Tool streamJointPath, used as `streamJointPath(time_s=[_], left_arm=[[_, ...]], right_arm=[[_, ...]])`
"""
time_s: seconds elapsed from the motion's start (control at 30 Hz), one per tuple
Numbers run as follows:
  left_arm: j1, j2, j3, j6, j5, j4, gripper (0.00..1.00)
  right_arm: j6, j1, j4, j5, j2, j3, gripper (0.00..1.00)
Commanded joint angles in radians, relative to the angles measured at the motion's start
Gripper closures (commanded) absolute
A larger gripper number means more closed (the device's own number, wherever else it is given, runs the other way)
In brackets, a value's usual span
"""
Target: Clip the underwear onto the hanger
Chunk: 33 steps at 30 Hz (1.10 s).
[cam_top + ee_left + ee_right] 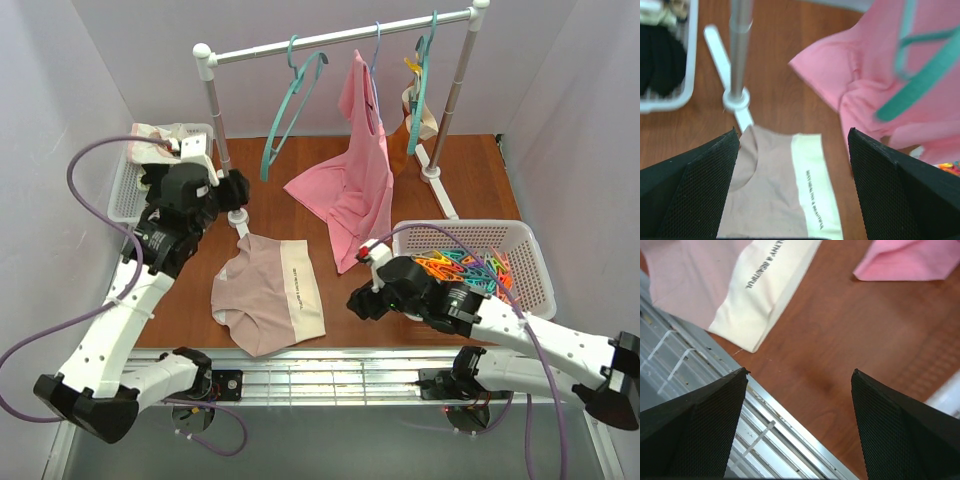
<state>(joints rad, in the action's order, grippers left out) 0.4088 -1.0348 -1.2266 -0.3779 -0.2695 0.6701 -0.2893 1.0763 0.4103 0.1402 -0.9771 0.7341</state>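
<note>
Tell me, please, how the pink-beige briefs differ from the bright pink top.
The pale pink-beige fabric briefs carry a cream strip; the bright pink sleeveless top is plain. The briefs lie spread on the wooden table; the top hangs from a thin blue hanger, its hem reaching the table. The top is larger than the briefs. Both are fabric.

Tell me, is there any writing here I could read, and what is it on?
"& BEAUTIFUL": apparently part of one dark printed line on the cream strip of the underwear, seen in the right wrist view; the rest is unclear.
The same line in the other two views: too small or blurred to read.
No other writing can be made out.
</note>
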Motion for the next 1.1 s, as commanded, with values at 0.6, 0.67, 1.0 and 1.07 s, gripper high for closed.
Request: streamJointPath(time_s=[0.6,0.67,1.0,1.07], left_arm=[[0.002,-0.373,-0.45,0.113,0.268,-0.076,0.18],[0.004,-0.36,-0.43,0.111,0.299,-0.079,0.18],[0.005,-0.28,-0.307,0.116,0.305,-0.075,0.43],[0.008,-0.277,-0.297,0.116,0.309,-0.072,0.48]], right_arm=[[-0.132,-0.11,0.061,0.091,0.184,-0.087,0.23],[-0.131,-0.108,0.061,0.091,0.178,-0.085,0.23],[-0.119,-0.11,0.05,0.076,0.152,-0.079,0.23],[-0.116,-0.108,0.048,0.072,0.149,-0.078,0.23]])
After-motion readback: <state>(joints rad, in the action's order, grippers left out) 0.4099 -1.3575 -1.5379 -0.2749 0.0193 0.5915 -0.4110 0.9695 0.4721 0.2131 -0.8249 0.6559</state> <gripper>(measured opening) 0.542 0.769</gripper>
